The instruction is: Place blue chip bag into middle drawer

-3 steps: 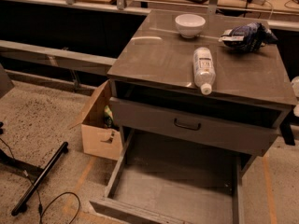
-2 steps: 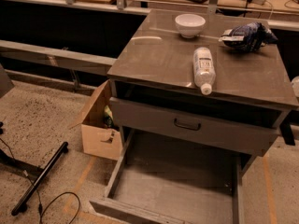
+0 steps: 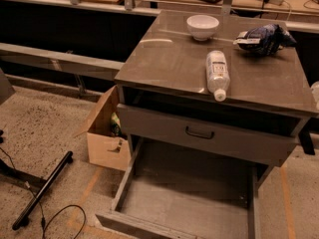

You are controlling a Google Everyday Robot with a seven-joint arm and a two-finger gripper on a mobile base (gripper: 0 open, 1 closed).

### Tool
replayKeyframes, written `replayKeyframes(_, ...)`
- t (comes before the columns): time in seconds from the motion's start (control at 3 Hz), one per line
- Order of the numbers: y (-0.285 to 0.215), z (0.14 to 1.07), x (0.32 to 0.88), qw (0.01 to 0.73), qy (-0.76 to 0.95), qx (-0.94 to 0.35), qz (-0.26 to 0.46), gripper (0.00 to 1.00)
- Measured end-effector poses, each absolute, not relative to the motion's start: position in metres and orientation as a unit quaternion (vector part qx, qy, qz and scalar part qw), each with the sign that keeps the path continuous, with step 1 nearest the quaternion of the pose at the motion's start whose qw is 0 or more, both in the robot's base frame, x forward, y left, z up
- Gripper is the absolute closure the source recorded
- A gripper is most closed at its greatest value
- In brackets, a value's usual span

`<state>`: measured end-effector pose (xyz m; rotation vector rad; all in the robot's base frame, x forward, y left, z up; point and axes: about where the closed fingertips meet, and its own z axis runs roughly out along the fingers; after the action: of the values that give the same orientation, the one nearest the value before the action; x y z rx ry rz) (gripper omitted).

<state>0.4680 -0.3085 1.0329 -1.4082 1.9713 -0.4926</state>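
Observation:
The blue chip bag (image 3: 264, 38) lies crumpled at the back right of the cabinet top (image 3: 169, 59), its white label strip facing left. The middle drawer (image 3: 189, 198) is pulled wide open at the bottom of the cabinet, and its grey floor is bare. Only a pale piece of my gripper (image 3: 305, 142) shows at the right edge, beside the cabinet's front right corner. It is well above the bag and apart from it, and it holds nothing that I can see.
A white bowl (image 3: 203, 26) and a clear plastic bottle (image 3: 217, 74) lying on its side share the cabinet top. A grey drawer front with a black handle (image 3: 199, 133) sits above the open drawer. An open cardboard box (image 3: 105, 133) stands left of the cabinet. A black bar and cable (image 3: 42, 190) lie on the floor.

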Motion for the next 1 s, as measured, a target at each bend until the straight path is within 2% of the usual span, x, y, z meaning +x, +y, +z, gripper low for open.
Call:
replayKeyframes(0.67, -0.3, 1.023, 0.466, 0.352, 0.756, -0.514, -0.201, 0.0)
replayKeyframes(1.0, -0.301, 1.018, 0.501, 0.397, 0.739, -0.499, -0.216, 0.0)
